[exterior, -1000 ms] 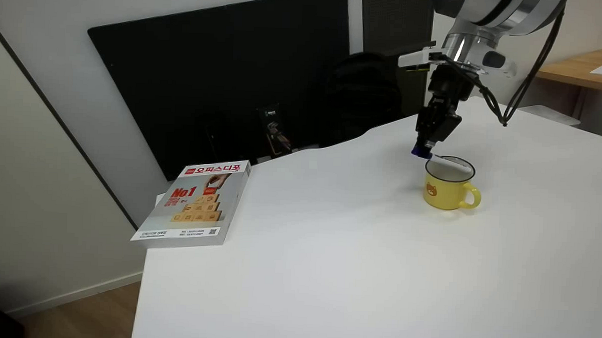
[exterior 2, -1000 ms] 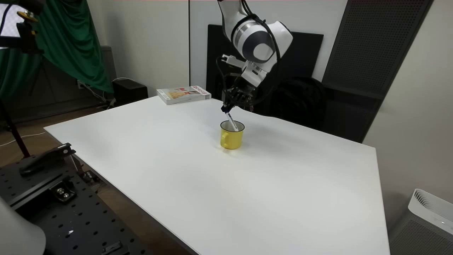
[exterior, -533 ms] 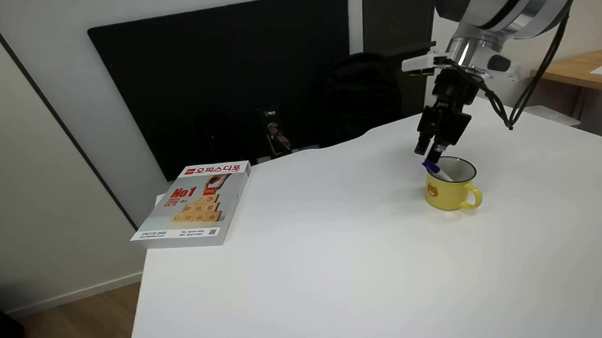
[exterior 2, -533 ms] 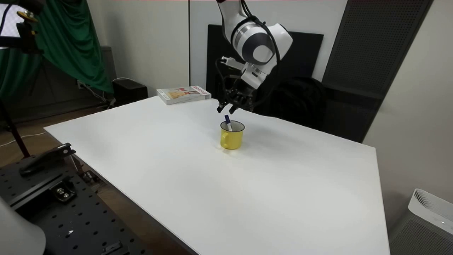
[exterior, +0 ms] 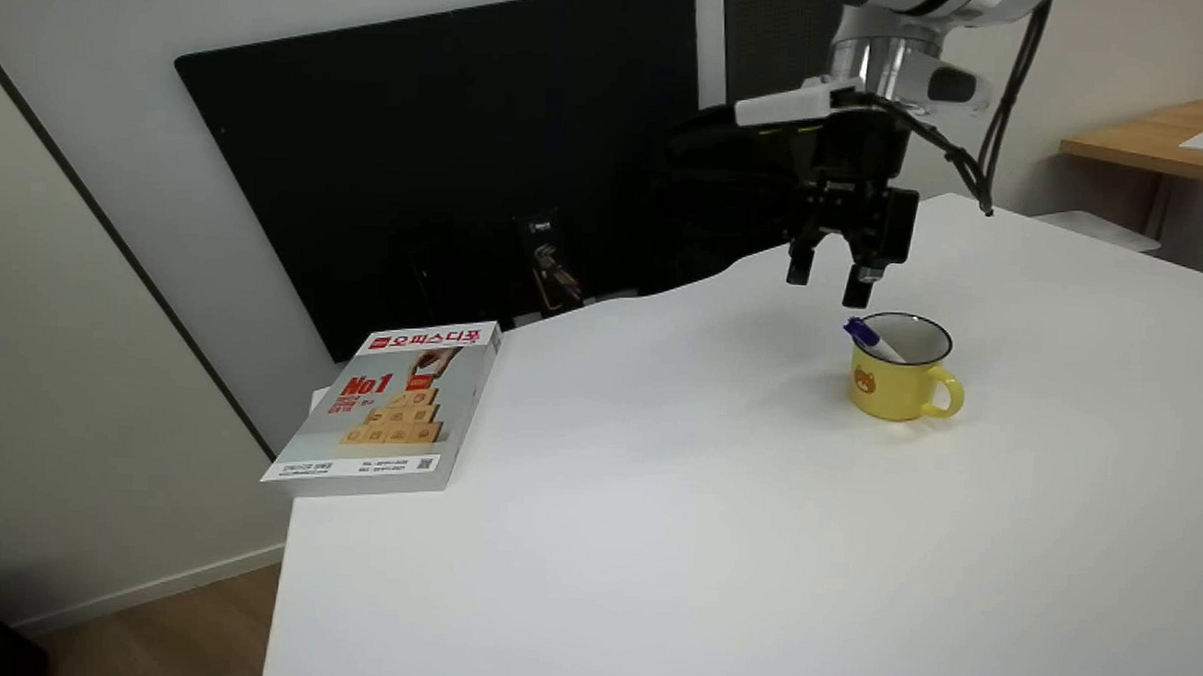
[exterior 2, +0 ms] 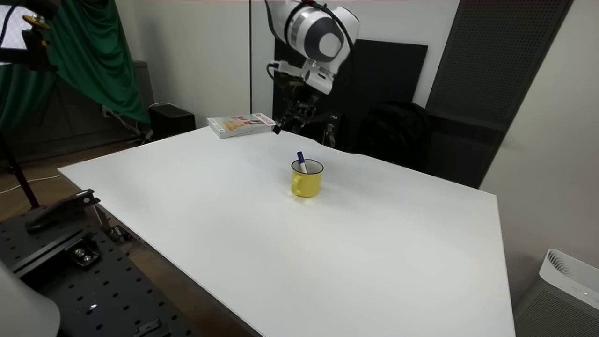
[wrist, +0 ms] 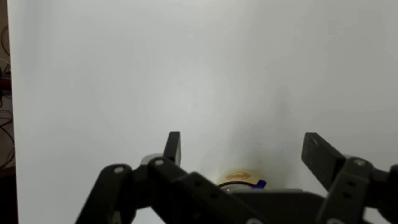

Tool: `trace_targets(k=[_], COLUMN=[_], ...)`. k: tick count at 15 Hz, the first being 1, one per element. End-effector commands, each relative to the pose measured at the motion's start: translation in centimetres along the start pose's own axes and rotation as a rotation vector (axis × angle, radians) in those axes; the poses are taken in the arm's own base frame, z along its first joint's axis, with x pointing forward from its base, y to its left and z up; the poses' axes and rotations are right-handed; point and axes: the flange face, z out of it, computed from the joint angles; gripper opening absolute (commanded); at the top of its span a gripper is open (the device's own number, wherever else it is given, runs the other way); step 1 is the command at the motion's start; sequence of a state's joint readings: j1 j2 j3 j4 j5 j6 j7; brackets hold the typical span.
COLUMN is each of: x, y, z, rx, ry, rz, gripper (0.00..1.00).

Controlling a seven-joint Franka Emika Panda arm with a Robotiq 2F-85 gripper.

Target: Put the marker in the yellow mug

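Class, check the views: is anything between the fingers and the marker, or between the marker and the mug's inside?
Nothing visible stands in either path. The marker already leans inside the mug, its blue cap sticking out; the open fingers hang apart from it.

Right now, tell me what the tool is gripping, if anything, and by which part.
Nothing is held. The tool is open, its jaws apart, and the marker leans inside the yellow mug, blue end above the rim.
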State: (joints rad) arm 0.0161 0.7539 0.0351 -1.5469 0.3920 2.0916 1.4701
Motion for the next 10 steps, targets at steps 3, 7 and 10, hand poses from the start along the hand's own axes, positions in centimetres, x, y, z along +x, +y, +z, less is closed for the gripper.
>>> trace_targets(k=[3,7,10], x=[-9.3,-14.1,-15.9], y=[3.2,5.3,6.7], z=[-3.9,-4.9,-4.8], rx=[0.014,0.025,0.016], ry=[0.14,0.191,0.206], rz=[-0.289,-0.523,-0.702], gripper=[1.0,1.0,1.0])
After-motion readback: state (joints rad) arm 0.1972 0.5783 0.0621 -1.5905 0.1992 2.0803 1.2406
